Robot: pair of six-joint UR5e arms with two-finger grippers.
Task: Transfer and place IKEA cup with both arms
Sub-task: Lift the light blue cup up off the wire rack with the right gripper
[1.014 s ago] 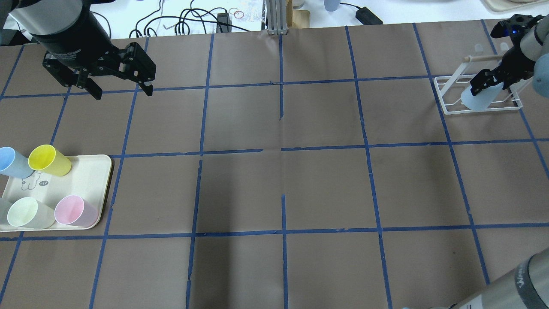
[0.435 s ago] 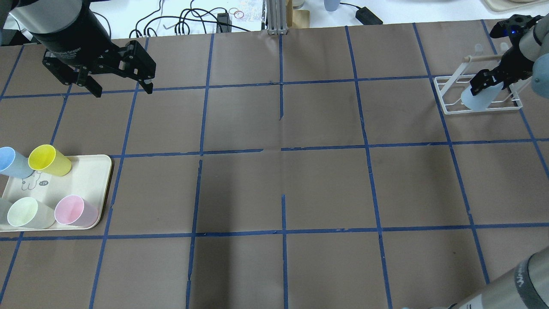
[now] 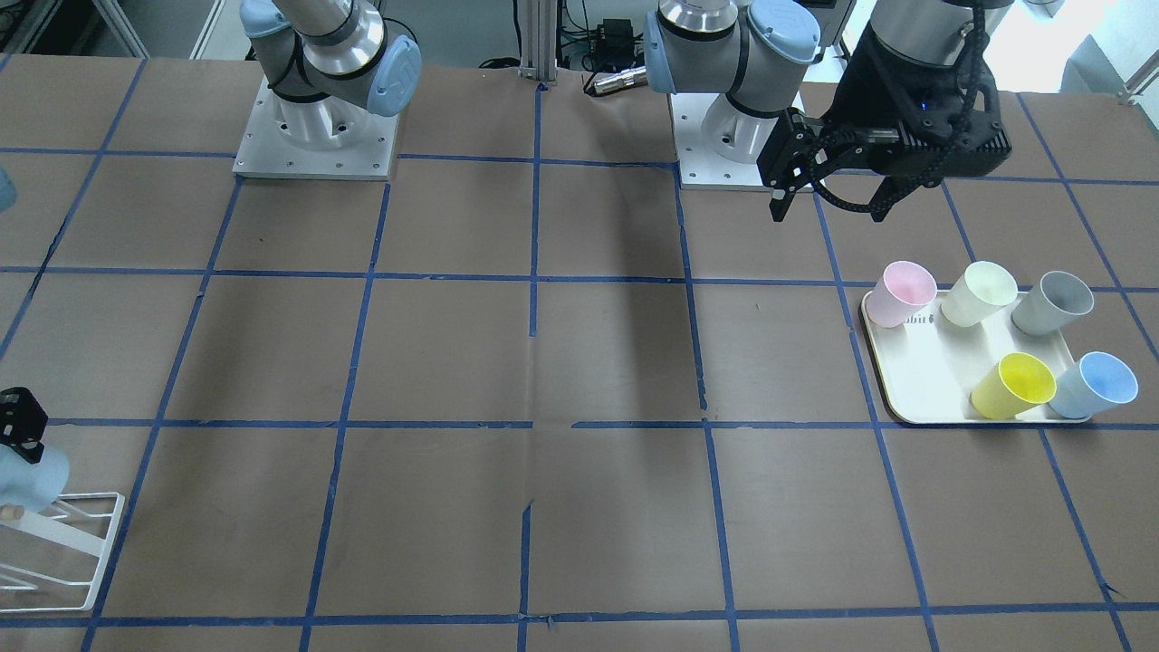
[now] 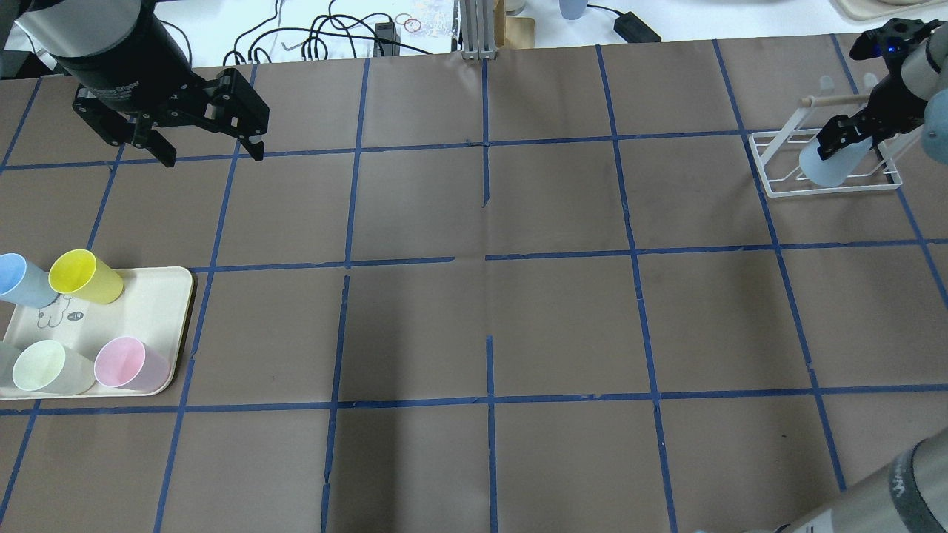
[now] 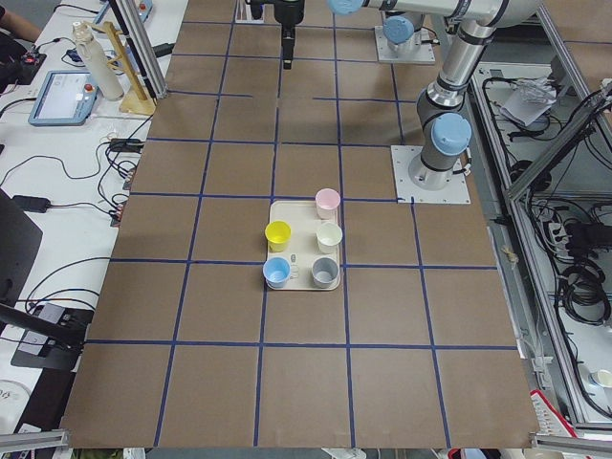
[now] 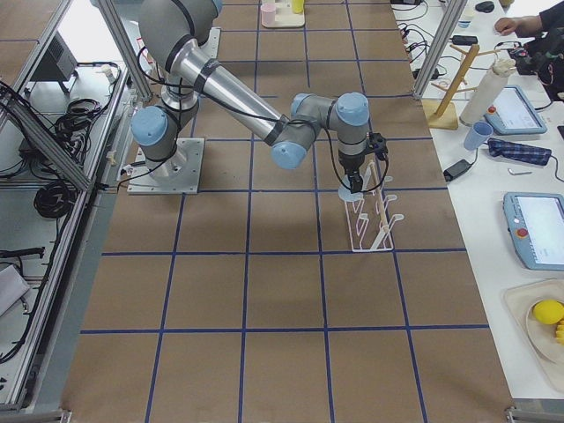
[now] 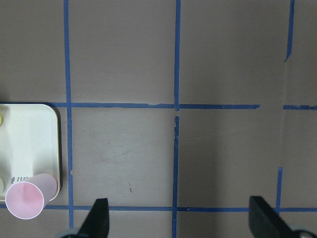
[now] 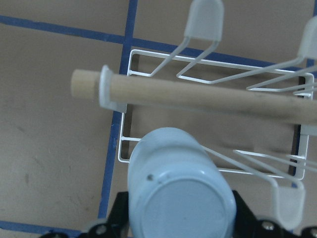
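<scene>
My right gripper (image 4: 844, 137) is shut on the light blue IKEA cup (image 4: 829, 166). It holds the cup base-up and tilted over the white wire rack (image 4: 774, 186) at the far right. In the right wrist view the cup's base (image 8: 181, 198) sits between the fingers, in front of the rack's wooden bar (image 8: 208, 98). The front view shows the cup (image 3: 27, 480) at its left edge. My left gripper (image 4: 213, 159) is open and empty, hovering above the table at the far left in the top view and at the upper right in the front view (image 3: 826, 214).
A cream tray (image 4: 159, 296) at the near left holds a second light blue cup (image 4: 18, 280), a yellow cup (image 4: 83, 276), a pale green cup (image 4: 46, 366), a pink cup (image 4: 127, 364) and a grey cup (image 3: 1055, 303). Cables lie beyond the table's far edge.
My right gripper has barely moved the cup over the rack. The left arm has barely moved.
</scene>
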